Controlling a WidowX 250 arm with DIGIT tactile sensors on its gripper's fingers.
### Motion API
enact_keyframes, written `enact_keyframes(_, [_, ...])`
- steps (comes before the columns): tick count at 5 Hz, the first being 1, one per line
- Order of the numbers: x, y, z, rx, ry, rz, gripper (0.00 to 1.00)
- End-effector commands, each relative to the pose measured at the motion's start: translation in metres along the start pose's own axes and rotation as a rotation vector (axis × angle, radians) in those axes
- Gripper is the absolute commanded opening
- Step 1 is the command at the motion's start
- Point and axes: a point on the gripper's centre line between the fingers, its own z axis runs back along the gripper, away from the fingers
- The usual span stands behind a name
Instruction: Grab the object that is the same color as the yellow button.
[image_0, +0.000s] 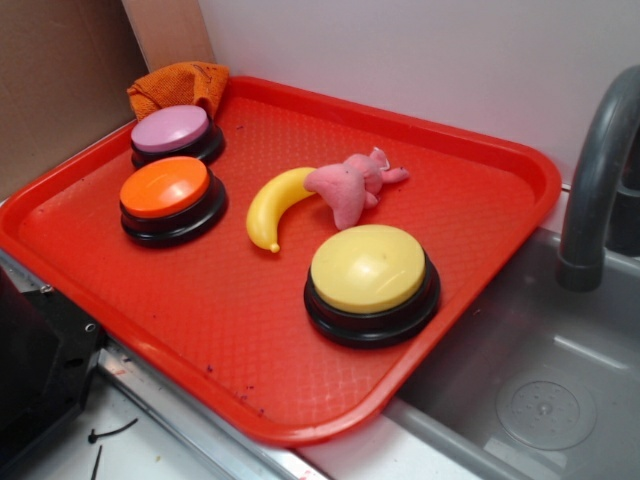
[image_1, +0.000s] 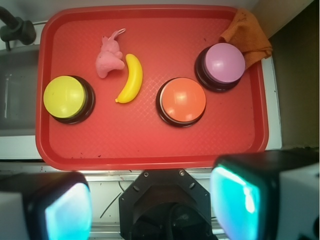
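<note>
- Ahead of the claw (image_1: 150, 205), well beyond its fingertips in the wrist view, the toy banana (image_1: 130, 78) is seen lying flat on the red tray (image_1: 150, 150), slightly to the left of the claw's centre line.
- The claw is held wide: its two pads (image_1: 67, 212) are spread to either side of the lower frame, with nothing between them.
- The banana's long axis is judged to run nearly straight away from the claw, leaning a little to the left at its near end, where the stem tip points back toward the claw.
- A grasp across the short width would therefore call for a closing line roughly side to side, which the jaws appear already to have, though the blur of the near pads leaves this uncertain.
- Just left of the banana's far half, the pink plush toy (image_1: 109, 57) is found touching or almost touching it; in the exterior view the banana (image_0: 277, 206) and the plush (image_0: 350, 186) overlap, so little room is left for a finger on that side.
- Farther left, the yellow button (image_1: 68, 98) stands apart from the banana; to the right, the orange button (image_1: 181, 100) is set clear of it, and the purple button (image_1: 222, 64) with an orange cloth (image_1: 247, 36) lies farther right and beyond.
- The approach is judged to be forward and downward, not yet begun.
</note>
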Motion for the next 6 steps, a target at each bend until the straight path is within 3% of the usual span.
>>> enact_keyframes(1, [0.0, 0.0, 0.0, 0.0, 0.0, 0.0, 1.0])
enact_keyframes(3, [0.021, -0.014, -0.056, 0.037, -0.082, -0.008, 1.0])
enact_keyframes(6, [0.067, -0.008, -0.143, 0.081, -0.169, -0.057, 1.0])
